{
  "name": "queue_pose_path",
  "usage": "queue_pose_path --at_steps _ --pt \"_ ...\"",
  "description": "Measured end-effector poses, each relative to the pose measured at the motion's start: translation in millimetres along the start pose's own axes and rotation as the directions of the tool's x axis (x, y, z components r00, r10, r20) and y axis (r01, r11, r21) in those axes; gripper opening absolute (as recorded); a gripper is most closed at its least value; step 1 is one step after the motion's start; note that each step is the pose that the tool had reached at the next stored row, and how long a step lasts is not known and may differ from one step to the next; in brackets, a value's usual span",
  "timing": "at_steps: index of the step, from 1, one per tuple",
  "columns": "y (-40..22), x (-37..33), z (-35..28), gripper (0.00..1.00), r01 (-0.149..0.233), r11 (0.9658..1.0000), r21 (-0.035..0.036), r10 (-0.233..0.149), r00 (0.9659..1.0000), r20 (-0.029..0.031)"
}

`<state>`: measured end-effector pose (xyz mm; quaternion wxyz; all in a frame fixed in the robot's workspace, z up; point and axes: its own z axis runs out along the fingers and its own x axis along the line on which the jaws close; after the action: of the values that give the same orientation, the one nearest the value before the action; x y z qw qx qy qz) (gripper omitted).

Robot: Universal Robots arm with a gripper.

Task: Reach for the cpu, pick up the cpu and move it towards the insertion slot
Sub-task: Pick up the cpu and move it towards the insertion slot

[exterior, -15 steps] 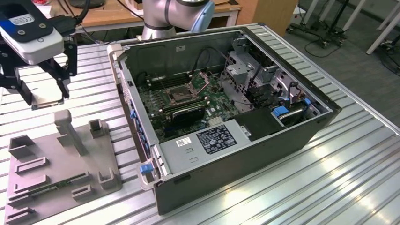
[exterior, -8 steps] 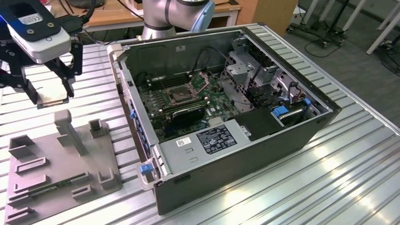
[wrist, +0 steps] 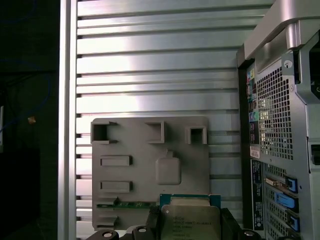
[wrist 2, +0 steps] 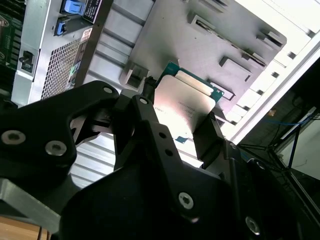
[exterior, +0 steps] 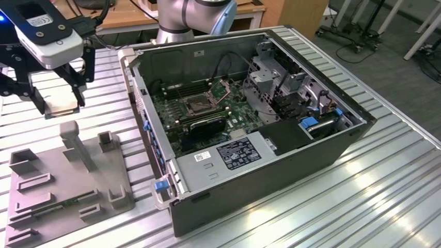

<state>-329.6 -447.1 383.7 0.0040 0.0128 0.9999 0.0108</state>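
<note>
My gripper (exterior: 63, 106) hangs at the exterior view's left, above the ribbed table and just beyond the gray tray (exterior: 41, 206). It is shut on the cpu (exterior: 62, 99), a flat silvery square with a green rim, held by its two opposite edges and lifted off the tray. Both wrist views show the cpu (wrist 2: 185, 102) (wrist: 190, 220) clamped between the black fingers (wrist 2: 142, 112). The insertion slot (exterior: 197, 105), a metal-framed square socket with a dark centre, sits on the green board inside the open computer case (exterior: 276, 150), well toward the exterior view's right of the gripper.
The gray tray (wrist: 150, 160) carries raised blocks and recesses, with a thin green memory stick (exterior: 62, 204) lying in one groove. The case's tall side wall (exterior: 141, 103) stands between the gripper and the board. Drive cages and cables crowd the case's far side.
</note>
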Motion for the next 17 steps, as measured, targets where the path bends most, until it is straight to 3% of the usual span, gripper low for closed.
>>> queue_pose_path --at_steps 17 --pt "0.3 -12.0 0.3 0.55 0.0 1.0 0.0 0.0 1.0 0.0"
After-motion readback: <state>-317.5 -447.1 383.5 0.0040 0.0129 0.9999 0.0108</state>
